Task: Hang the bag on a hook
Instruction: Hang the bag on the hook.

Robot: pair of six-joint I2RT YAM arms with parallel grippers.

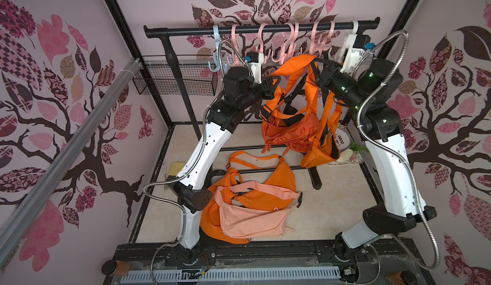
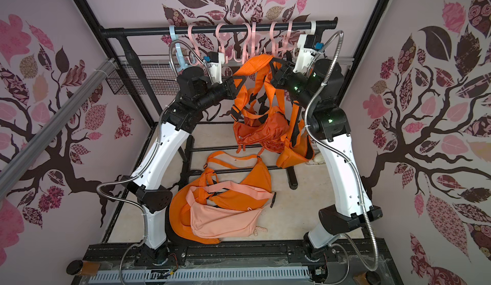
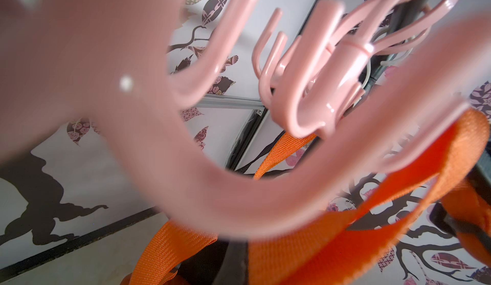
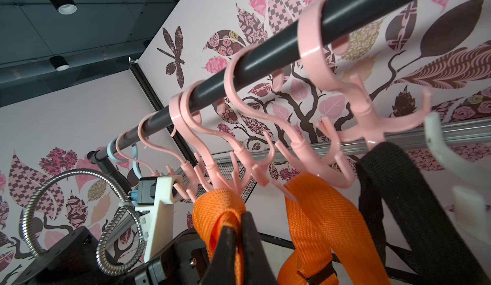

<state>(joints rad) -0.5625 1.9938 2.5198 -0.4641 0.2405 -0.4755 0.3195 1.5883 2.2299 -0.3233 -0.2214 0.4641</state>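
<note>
Orange strap (image 4: 218, 206) at pink hook (image 4: 220, 180): loop-over step.
Hold strap pinched in right gripper (image 4: 237, 225); left gripper (image 1: 273, 84) pressed shut beside it, hold unconfirmed. Raise loop over one prong, then lower bag (image 1: 289, 132), hanging mid-air under rail (image 4: 265, 57), before release. Count: six pink hooks, one blue hook (image 1: 216, 41), one white hook (image 4: 438, 142); two bags aloft, at least two on floor (image 1: 345, 196).

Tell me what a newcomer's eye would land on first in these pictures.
The bright orange bags stand out first, dangling from pink hooks on the black rail at the back. In the right wrist view, the right gripper pinches an orange strap just below a hook. On the floor nearer the camera lies a heap of orange and peach bags.
</note>
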